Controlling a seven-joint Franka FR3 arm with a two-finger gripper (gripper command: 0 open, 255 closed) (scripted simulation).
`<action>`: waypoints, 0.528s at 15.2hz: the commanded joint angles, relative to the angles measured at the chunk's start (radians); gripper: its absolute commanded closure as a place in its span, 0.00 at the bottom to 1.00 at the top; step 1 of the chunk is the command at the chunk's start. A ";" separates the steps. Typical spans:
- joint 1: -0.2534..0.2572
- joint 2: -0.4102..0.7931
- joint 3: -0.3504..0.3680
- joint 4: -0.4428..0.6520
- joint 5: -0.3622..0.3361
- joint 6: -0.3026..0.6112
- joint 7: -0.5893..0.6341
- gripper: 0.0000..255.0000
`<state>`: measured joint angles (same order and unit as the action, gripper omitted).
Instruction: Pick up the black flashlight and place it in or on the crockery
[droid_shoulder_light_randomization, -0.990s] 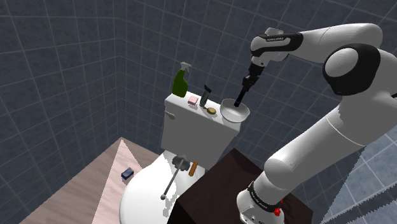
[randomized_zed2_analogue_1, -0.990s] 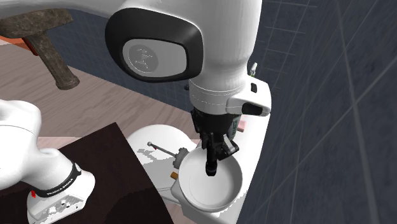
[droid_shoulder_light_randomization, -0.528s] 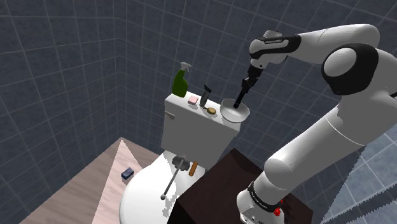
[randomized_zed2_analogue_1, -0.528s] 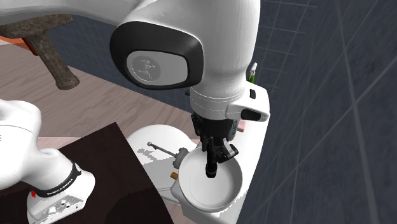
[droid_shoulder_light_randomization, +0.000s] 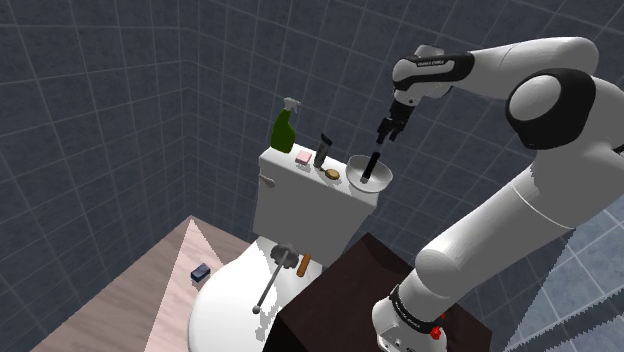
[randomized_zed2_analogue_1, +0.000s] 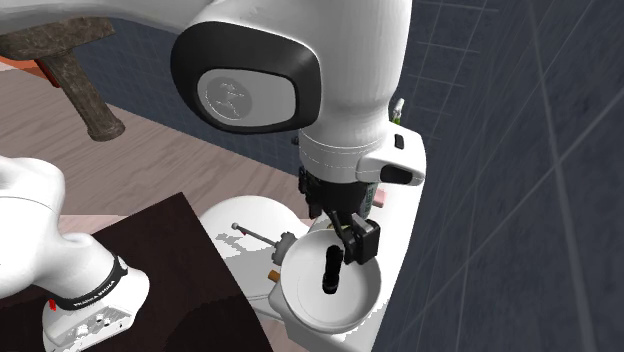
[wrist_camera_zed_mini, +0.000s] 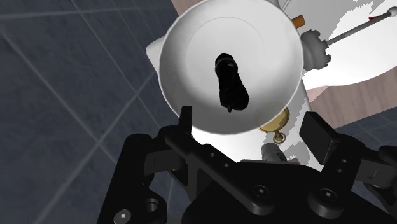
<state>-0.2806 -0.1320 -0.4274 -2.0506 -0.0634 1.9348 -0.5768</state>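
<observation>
Above the toilet tank (droid_shoulder_light_randomization: 300, 200) the jaws hang open, their 2 fingers (wrist_camera_zed_mini: 318, 137) well apart and touching nothing. Just below them the black flashlight (droid_shoulder_light_randomization: 368, 168) rests inside the white bowl (droid_shoulder_light_randomization: 381, 181), free of the jaws. It leans steeply, with its lower end near the bowl's middle and its upper end rising a little past the rim in the shoulder view. In the wrist view it lies between the 2 fingers' line and the bowl's far wall.

The bowl sits on the tank lid at the shoulder view's right end. A small gold disc (droid_shoulder_light_randomization: 331, 174) is just beside it. A dark grey tube (droid_shoulder_light_randomization: 322, 148), a pink block (droid_shoulder_light_randomization: 302, 157) and a green spray bottle (droid_shoulder_light_randomization: 284, 126) follow toward that view's left. A small blue thing (droid_shoulder_light_randomization: 200, 272) lies on the pinkish floor (droid_shoulder_light_randomization: 140, 300) near the toilet.
</observation>
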 joint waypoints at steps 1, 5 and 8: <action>0.000 -0.011 0.002 0.039 -0.003 -0.050 0.000 0.00; 0.002 -0.017 0.005 0.094 -0.004 -0.110 0.002 0.00; 0.002 -0.017 0.005 0.094 -0.004 -0.110 0.001 0.00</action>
<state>-0.2790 -0.1483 -0.4226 -1.9575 -0.0673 1.8265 -0.5750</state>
